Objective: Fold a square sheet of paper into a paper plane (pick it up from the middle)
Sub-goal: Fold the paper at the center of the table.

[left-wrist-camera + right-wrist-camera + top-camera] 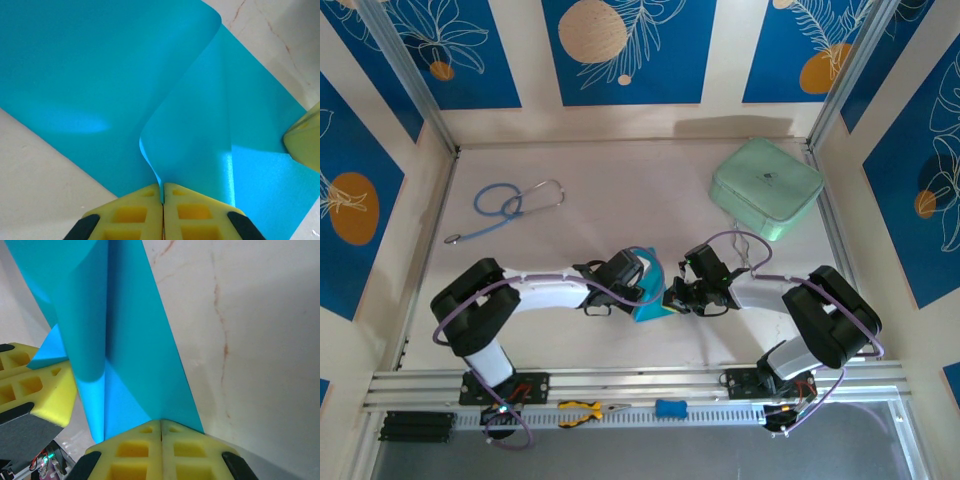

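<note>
The square sheet of paper [648, 297] is bright cyan, bent and partly creased, and is held between the two arms near the table's middle. My left gripper [163, 192] is shut on one edge of the sheet [100, 75], which curls up from the pinch. My right gripper [161, 426] is shut on the opposite edge, where the paper [130, 340] lies flat. In the top view the left gripper [632, 295] and the right gripper [676, 298] almost meet. The left fingers [45, 390] show in the right wrist view. The paper plane is not yet folded.
A mint-green case [767, 187] lies at the back right and a blue-tubed stethoscope [510, 205] at the back left. Yellow-handled pliers [582, 411] and a small blue block [670, 408] rest on the front rail. Patterned walls close in the table on three sides.
</note>
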Tool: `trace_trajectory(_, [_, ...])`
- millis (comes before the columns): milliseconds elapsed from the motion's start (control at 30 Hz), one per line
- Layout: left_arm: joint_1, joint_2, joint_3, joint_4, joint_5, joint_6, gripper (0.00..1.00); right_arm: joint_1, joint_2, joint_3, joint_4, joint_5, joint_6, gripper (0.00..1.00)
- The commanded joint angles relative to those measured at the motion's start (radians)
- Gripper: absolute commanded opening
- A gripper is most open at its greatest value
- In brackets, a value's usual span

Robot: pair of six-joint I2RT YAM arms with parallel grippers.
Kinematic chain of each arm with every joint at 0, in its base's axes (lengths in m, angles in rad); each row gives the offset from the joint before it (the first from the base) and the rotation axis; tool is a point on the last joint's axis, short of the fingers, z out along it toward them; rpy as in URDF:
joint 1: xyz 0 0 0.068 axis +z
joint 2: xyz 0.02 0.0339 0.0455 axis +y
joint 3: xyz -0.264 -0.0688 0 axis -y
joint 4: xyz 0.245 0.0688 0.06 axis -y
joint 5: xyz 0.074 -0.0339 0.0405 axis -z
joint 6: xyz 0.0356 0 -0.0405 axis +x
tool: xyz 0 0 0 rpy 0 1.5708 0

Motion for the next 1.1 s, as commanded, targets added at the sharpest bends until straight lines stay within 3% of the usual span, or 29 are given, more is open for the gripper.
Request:
trace_trajectory(0, [0.013,0.019,0.024,-0.011,0.007,0.003,0.1,0.009,0.023,-0.002,-0.071,0.02,0.002,0.03])
trace_trajectory(633, [0.027,0.011,0.009,-0.008,0.019,0.0,0.09,-0.006,-0.09,0.029,0.057,-0.084,-0.001,0.02])
trace_trajectory(1067, [0.03,0.016,0.0,0.004,0.03,0.0,0.09,0.027,0.084,0.104,0.185,-0.085,0.052,0.0])
